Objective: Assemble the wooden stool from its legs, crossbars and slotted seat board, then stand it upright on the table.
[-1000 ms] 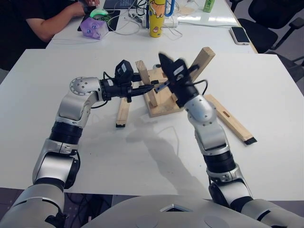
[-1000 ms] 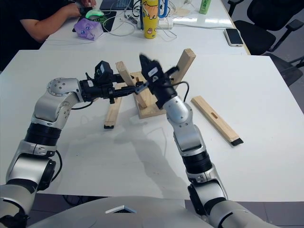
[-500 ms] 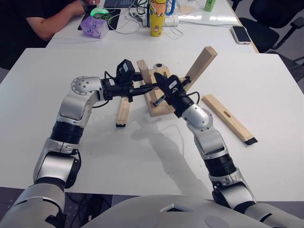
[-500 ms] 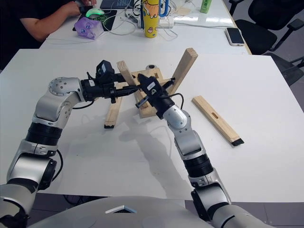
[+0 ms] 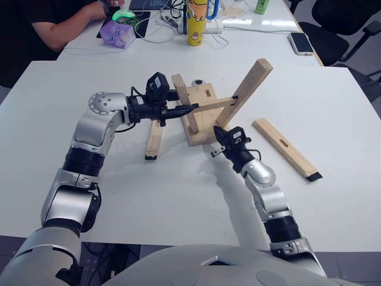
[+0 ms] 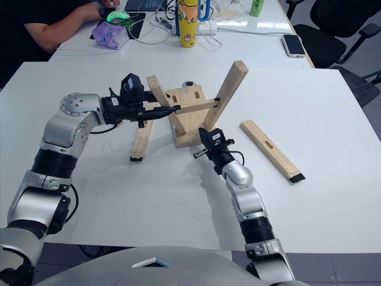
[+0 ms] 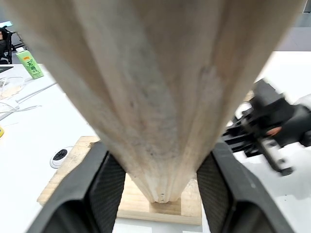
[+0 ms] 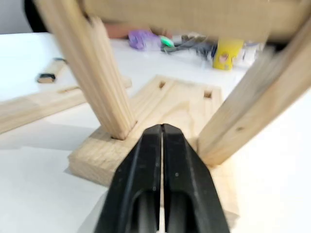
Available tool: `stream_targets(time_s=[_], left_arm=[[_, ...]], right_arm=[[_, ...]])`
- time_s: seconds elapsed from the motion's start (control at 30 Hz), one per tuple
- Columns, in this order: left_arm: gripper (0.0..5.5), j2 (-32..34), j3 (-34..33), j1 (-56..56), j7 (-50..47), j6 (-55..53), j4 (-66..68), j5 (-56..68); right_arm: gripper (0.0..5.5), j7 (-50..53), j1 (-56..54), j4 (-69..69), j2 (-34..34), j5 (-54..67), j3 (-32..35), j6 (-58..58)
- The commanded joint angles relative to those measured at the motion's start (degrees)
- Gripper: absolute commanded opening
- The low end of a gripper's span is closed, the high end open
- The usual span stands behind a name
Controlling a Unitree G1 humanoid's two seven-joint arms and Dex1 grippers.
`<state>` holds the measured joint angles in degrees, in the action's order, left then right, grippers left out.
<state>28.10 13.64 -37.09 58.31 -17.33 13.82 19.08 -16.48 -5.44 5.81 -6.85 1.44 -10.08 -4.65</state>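
Observation:
The slotted seat board (image 5: 202, 122) lies flat at the table's middle. A short leg (image 5: 182, 101) and a long leg (image 5: 249, 89) stand slanted in it, joined by a crossbar (image 5: 208, 106). My left gripper (image 5: 177, 109) is shut on the left standing leg; its dark fingers (image 7: 108, 187) flank the wood. Low over the table, just in front of the board's near edge, my right gripper (image 5: 214, 151) is shut with nothing in it, its fingers (image 8: 162, 145) pressed together. One loose leg (image 5: 155, 137) lies left of the board. Another loose leg (image 5: 284, 148) lies on the right.
A second table behind carries a yellow bottle (image 5: 197, 22), a purple object (image 5: 117, 33), cables and a phone (image 5: 299, 43). A person's arm rests there at the back left. White tabletop (image 5: 178, 196) stretches in front of the board.
My right arm has drawn back and down from the crossbar and long leg to the table in front of the board. The left gripper keeps its hold on the left standing leg.

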Motion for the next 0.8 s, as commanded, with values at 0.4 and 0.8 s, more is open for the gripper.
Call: stream_targets(time_s=[0.4,0.8], left_arm=[[2.03,-4.99,-2.98,3.58,-3.29,5.58,6.89,-1.59],[2.81,-8.76,-6.84,14.51,-10.39,16.42,7.62,-5.8]], right_arm=[[0.0,-1.28,-2.82,8.1,0.19,-6.44,-7.55,-20.29],[0.0,-0.5,-3.28,8.89,-0.2,-6.43,-7.29,-22.97]])
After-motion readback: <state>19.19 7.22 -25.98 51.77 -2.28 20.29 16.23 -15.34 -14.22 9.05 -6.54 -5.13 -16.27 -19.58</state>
